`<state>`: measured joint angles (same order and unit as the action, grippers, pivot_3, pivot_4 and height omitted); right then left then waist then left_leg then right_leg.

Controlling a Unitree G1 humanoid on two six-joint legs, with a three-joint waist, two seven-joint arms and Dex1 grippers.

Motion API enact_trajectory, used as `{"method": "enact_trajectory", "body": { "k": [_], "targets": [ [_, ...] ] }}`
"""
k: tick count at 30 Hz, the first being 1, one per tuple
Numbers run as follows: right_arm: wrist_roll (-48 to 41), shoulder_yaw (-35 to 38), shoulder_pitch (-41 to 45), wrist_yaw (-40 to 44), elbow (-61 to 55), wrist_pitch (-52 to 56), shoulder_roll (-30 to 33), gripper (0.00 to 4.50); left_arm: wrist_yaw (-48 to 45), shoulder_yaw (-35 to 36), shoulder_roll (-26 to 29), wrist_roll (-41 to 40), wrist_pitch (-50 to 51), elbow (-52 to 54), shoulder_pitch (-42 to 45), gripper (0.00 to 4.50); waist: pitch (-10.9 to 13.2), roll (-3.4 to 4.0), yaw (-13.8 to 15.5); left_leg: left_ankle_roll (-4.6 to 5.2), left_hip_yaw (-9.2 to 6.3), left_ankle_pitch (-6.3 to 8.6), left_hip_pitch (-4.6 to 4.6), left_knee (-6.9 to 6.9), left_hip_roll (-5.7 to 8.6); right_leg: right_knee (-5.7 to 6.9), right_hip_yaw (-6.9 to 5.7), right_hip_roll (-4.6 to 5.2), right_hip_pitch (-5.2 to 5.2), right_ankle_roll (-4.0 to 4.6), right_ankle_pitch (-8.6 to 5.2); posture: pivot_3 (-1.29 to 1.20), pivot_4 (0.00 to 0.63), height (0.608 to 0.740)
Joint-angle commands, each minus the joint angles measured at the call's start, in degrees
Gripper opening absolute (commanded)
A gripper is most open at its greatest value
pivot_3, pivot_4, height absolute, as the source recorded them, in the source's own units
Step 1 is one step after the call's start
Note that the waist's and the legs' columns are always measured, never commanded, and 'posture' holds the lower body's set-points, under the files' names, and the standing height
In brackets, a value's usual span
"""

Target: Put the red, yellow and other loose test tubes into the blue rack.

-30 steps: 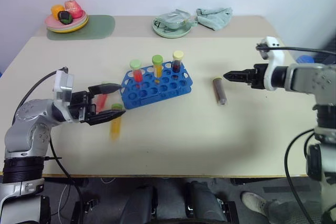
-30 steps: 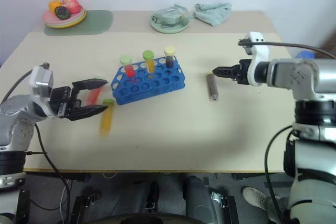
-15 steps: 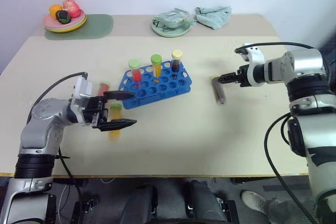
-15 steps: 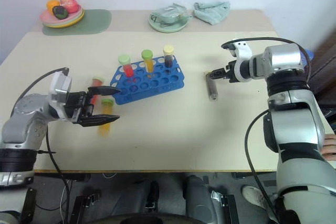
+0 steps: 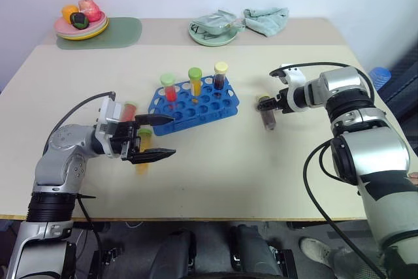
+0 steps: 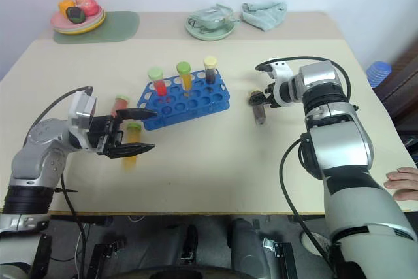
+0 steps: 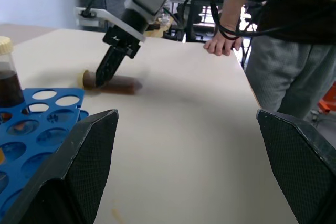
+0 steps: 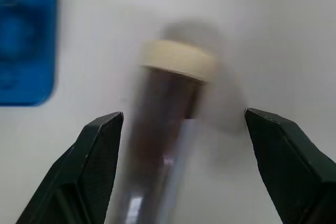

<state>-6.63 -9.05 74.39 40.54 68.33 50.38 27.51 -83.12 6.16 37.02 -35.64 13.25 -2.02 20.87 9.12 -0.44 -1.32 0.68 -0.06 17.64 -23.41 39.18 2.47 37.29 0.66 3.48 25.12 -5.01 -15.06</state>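
**Right gripper drops onto the brown tube**

The right gripper has swung down from mid-air to the clear plastic tube of dark brown liquid with a cream cap, lying toward the tabletop's right edge; its black fingers stand spread either side, not yet closed. The bright blue plastic rack (three tubes upright) sits mid-table. The left gripper hovers open over the loose yellow tube beside the red one.

Head stereo pair looks down over the counter; both wrist cameras share the brown tube, only the right one close.
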Motion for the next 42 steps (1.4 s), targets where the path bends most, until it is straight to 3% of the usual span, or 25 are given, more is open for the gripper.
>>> {"method": "enact_trajectory", "body": {
  "k": [1, 5, 6, 15, 18, 24, 27, 30, 33, 42],
  "targets": [
    [2.9, 0.6, 1.4, -1.6, 2.2, -3.4, -0.6, 2.99, 0.6, 1.0, 0.3, -1.1, 0.3, 2.2, -0.4, 4.38, 0.0, 0.0, -0.1, -0.01, 0.0, -0.01, 0.01, 0.0, 0.0, 0.02, 0.0, 0.0, 0.0, 0.0, 0.0, 0.0, 0.15, 0.74],
    [4.4, 1.3, 1.5, -2.2, 3.6, -5.4, -1.5, 1.07, 1.0, 1.1, 0.5, -1.3, 0.7, 2.8, -0.9, 4.38, 0.0, 0.0, -0.4, -0.03, -0.01, -0.02, 0.02, 0.0, 0.0, 0.04, 0.0, -0.01, -0.01, 0.0, 0.0, 0.0, 0.15, 0.74],
    [4.8, 1.4, 1.5, -2.0, 3.8, -5.7, -1.7, 0.84, 1.1, 1.2, 0.5, -1.4, 0.7, 2.9, -1.1, 4.38, 0.0, 0.0, -0.5, -0.03, -0.01, -0.02, 0.02, 0.0, 0.0, 0.04, 0.0, 0.0, -0.02, 0.0, 0.0, 0.0, 0.15, 0.74],
    [5.1, 1.6, 1.8, 8.2, -4.3, -6.6, -1.1, 0.83, 2.1, 2.4, 1.1, -2.4, 1.6, 4.7, -2.6, 4.38, 0.0, 0.03, -1.2, -0.04, -0.03, -0.02, 0.03, 0.01, 0.0, 0.07, 0.0, -0.01, -0.01, 0.0, 0.0, 0.0, 0.15, 0.74],
    [1.0, 4.9, -4.6, 11.2, -22.1, -7.8, 0.4, 0.83, 2.6, 2.7, 1.2, -2.7, 1.7, 4.8, -3.0, 4.38, 0.0, 0.04, -1.2, -0.04, -0.03, -0.02, 0.02, 0.01, 0.0, 0.09, 0.0, -0.01, 0.01, 0.0, 0.0, 0.0, 0.15, 0.74],
    [-9.2, 16.4, -24.6, 5.5, -59.7, -12.2, -3.5, 0.83, 3.4, 3.3, 0.7, -3.0, 1.8, 4.5, -4.3, 4.38, 0.0, 0.03, -0.6, -0.03, -0.11, -0.02, 0.01, -0.01, -0.01, 0.06, -0.03, -0.02, -0.02, 0.0, 0.0, 0.0, 0.15, 0.74],
    [-8.7, 15.2, -33.8, 2.2, -68.6, -25.5, -9.2, 0.83, 3.1, 3.4, 0.7, -2.9, 1.5, 2.1, -4.3, 4.38, 0.0, 0.02, -0.6, -0.03, -0.1, -0.02, 0.01, 0.01, 0.0, 0.07, -0.03, -0.03, -0.02, -0.01, 0.01, 0.0, 0.15, 0.74],
    [-7.4, 13.3, -37.1, 0.2, -68.3, -37.2, -14.4, 0.83, 3.1, 3.5, 0.0, -2.8, 0.9, -0.3, -4.1, 4.38, 0.0, 0.03, -1.3, -0.06, -0.08, -0.04, 0.07, 0.03, 0.02, 0.23, 0.01, -0.03, -0.01, -0.02, 0.01, 0.0, 0.15, 0.74],
    [-7.2, 13.9, -36.0, -3.5, -60.1, -47.4, -20.1, 0.83, 3.2, 4.0, -0.6, -3.0, 0.7, -1.8, -4.0, 4.38, 0.0, 0.02, -1.3, -0.12, -0.04, -0.08, 0.15, 0.05, 0.02, 0.45, 0.05, -0.07, 0.05, 0.0, 0.0, 0.0, 0.15, 0.74],
    [-8.5, 16.8, -27.4, -4.5, -32.9, -68.8, -25.4, 0.83, 3.8, 7.2, 0.9, -3.5, 0.5, 0.6, -8.5, 4.38, 0.0, 0.03, -1.4, -0.19, -0.04, -0.12, 0.25, 0.02, 0.02, 0.62, 0.05, -0.07, 0.07, 0.03, -0.01, 0.0, 0.15, 0.74]
  ]
}}
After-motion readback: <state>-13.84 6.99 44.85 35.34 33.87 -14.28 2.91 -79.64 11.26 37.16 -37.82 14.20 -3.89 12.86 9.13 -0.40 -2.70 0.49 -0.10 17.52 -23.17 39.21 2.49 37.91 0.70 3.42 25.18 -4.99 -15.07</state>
